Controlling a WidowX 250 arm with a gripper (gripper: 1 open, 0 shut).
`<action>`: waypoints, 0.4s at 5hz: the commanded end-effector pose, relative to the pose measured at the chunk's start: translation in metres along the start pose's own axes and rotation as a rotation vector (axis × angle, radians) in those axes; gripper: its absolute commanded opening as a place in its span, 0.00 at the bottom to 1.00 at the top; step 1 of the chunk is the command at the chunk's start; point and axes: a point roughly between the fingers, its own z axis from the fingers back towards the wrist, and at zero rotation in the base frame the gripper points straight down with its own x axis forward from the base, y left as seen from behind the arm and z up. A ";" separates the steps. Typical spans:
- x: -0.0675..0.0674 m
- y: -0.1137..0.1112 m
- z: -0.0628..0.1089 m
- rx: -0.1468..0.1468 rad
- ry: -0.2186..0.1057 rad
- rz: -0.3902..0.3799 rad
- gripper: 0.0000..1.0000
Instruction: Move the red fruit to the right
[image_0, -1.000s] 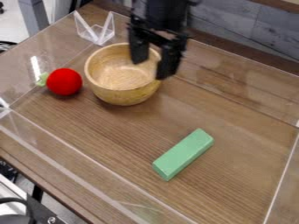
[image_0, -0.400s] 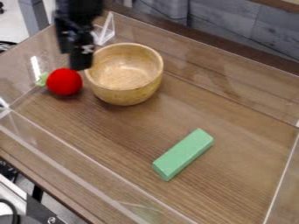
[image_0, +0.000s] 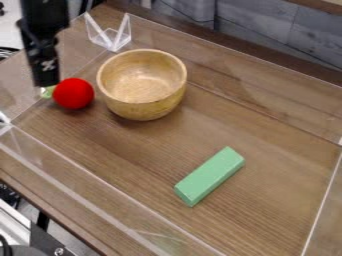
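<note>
A smooth, round red fruit (image_0: 71, 93) lies on the wood-grain counter (image_0: 254, 115), just left of a turned wooden bowl (image_0: 142, 84), with a flat green rectangular block (image_0: 211, 175) well apart toward the front. Since a second ago the dark gripper (image_0: 44, 68) has swung from over the bowl to the far left edge. It now hangs pointing down just up-left of the fruit, empty.

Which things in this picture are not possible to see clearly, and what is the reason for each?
- The tool, camera view: dark and blurred; its fingers cannot be told apart.
- The arm above the tool: cut off by the top edge.
- The red fruit: its leaf side is partly covered by the tool.
- The wooden bowl: its near wall hides part of the inside.
</note>
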 end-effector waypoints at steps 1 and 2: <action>-0.002 0.011 -0.006 0.025 -0.018 -0.071 1.00; -0.003 0.016 -0.014 0.009 -0.025 -0.106 1.00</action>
